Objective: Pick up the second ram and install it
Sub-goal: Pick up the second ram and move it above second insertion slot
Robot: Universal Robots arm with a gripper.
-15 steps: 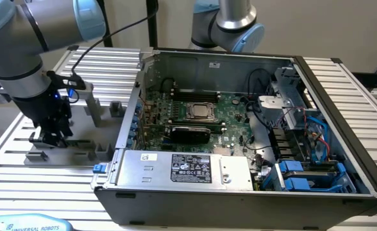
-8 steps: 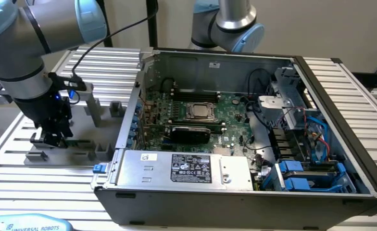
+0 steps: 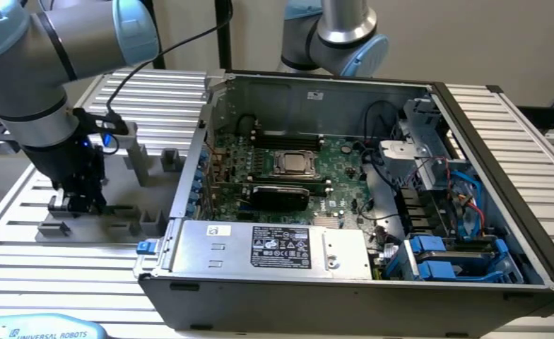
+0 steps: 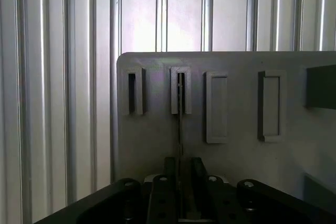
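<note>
One step is barely begun: the fingers point(image 4: 170, 182) of the gripper point(image 3: 77, 201) appear part open around the second ram point(image 4: 180, 124), standing edge-on in the grey fixture point(image 4: 236, 108) on the worktop point(image 3: 60, 261) beside the open computer case point(image 3: 352, 296); lifting and installing remain.

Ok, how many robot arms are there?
2. One silver and blue robot arm at the exterior view's left, over grey plastic fixture blocks; the other behind the open computer case. Others may be off-camera.
</note>
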